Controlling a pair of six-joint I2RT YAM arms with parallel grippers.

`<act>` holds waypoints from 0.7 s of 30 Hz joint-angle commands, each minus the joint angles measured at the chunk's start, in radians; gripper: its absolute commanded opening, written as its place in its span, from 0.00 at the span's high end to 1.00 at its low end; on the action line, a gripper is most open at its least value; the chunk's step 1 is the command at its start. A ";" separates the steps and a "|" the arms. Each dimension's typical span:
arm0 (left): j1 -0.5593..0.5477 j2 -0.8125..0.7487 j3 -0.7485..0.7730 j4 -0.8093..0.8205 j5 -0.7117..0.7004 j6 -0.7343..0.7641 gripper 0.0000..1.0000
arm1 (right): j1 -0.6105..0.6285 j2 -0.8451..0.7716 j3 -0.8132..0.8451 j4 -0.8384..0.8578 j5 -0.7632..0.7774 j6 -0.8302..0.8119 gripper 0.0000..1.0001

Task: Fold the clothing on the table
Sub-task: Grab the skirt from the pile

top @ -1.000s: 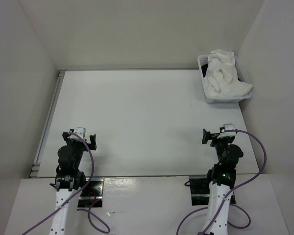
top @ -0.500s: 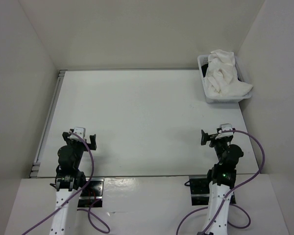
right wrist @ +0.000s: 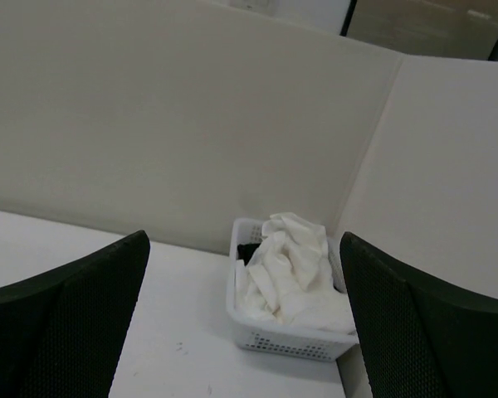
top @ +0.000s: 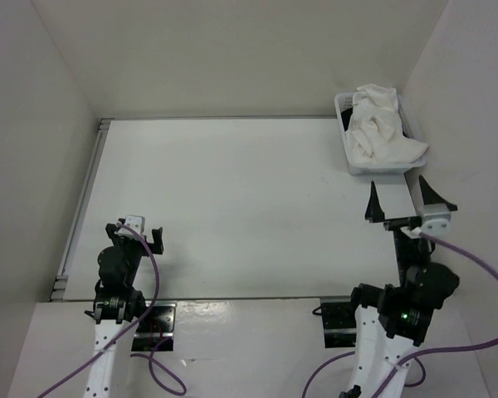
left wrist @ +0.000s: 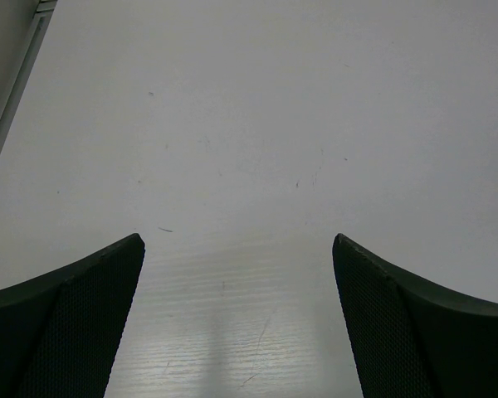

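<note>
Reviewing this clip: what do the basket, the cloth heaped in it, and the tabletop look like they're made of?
Basket: white plastic, probably; rigid wall with rows of small holes. Cloth: soft white fabric, crumpled in loose folds; weave unreadable. Tabletop: matte white laminate or painted board, with faint scuffs and a dull sheen.

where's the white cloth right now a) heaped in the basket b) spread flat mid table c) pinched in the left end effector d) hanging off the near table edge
a: the cloth sits piled in the basket at the far right corner of the table.
</note>
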 commanded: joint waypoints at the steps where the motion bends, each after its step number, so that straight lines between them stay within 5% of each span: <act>1: -0.003 -0.132 -0.037 0.021 -0.007 -0.007 0.00 | -0.014 0.301 0.187 -0.226 -0.008 -0.048 0.01; 7: -0.003 -0.132 -0.037 0.021 -0.007 -0.007 0.00 | -0.023 0.713 0.494 -0.503 -0.030 -0.075 0.01; 11: -0.003 -0.132 -0.037 0.021 -0.007 -0.007 0.00 | 0.041 0.946 0.535 -0.518 -0.009 0.124 0.01; 16: -0.003 -0.132 -0.037 0.021 -0.007 -0.007 0.00 | 0.124 1.115 0.584 -0.544 0.143 0.057 0.01; 21: -0.003 -0.132 -0.037 0.021 -0.007 -0.007 0.00 | 0.208 1.120 0.538 -0.544 0.174 0.048 0.01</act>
